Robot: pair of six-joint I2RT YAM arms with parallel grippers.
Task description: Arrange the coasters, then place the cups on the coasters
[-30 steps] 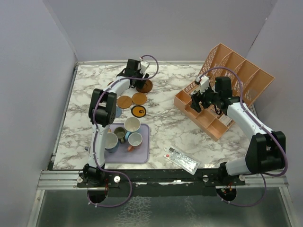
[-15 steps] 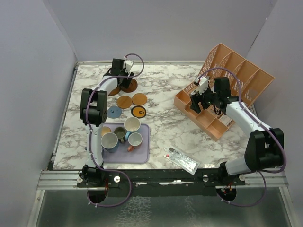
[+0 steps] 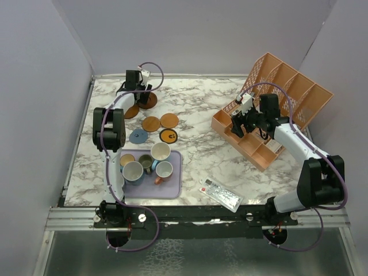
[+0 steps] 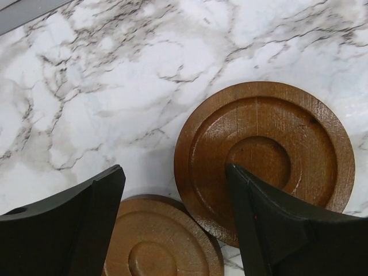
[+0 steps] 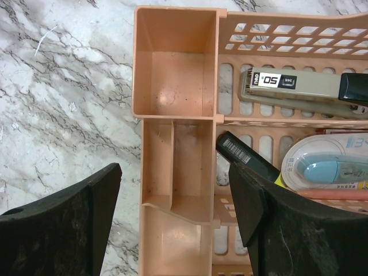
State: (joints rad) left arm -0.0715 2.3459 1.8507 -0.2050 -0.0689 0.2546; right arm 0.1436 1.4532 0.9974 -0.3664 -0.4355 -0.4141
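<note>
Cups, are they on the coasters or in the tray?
In the tray: top view shows the cups grouped on the lavender tray, none on the coasters.

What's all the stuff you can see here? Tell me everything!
dark brown coasters: two, dark brown, far left
tan-orange coasters: two, tan-orange, side by side mid-table
marked coaster: one, orange with black mark, nearer than those
grey-blue coaster: one, grey-blue, left of the marked coaster
cups: at least five, mixed colours, bunched on the tray
tray: one, lavender, near left
organiser: one, orange, right side, holding a stapler and correction tape
packet: one, clear, near edge
left gripper: one, black, open, above the dark brown coasters
right gripper: one, black, open, over the organiser
</note>
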